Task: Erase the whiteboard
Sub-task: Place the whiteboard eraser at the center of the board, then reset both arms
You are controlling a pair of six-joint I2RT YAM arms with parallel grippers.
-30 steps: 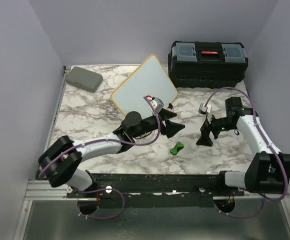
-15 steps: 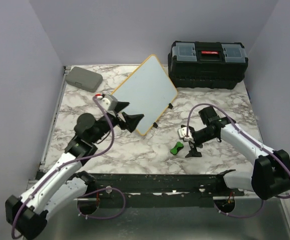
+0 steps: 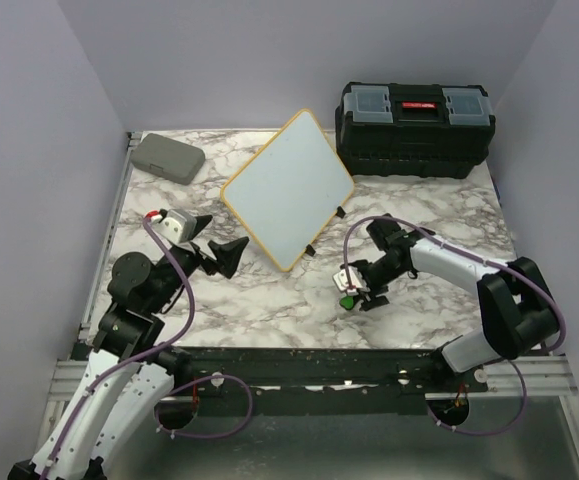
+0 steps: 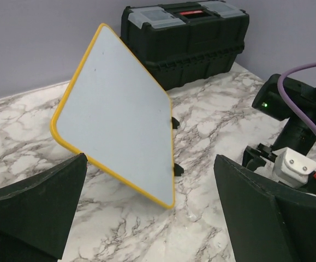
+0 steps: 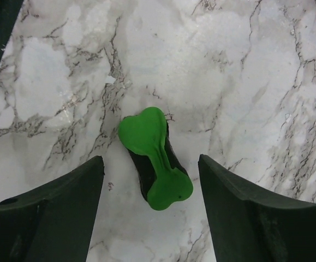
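Note:
The whiteboard (image 3: 287,188) stands tilted on small black feet mid-table, its yellow-framed face (image 4: 114,114) blank in the left wrist view. A small green-topped eraser (image 3: 350,299) with a black pad lies flat on the marble. My right gripper (image 3: 357,290) hangs over it, open. In the right wrist view the eraser (image 5: 155,158) lies between the two fingers with a gap on each side of the right gripper (image 5: 151,164). My left gripper (image 3: 219,243) is wide open and empty, left of the board's lower corner. In its wrist view the left gripper (image 4: 149,164) faces the board.
A black toolbox (image 3: 416,128) stands at the back right, behind the board (image 4: 185,38). A grey rounded case (image 3: 168,157) lies at the back left corner. Purple walls close in the left, right and back of the marble table (image 3: 449,210).
My left arm has drawn back to the left, away from the board, its jaws opening wider. My right arm has swung left and down over the green eraser, its jaws narrowing.

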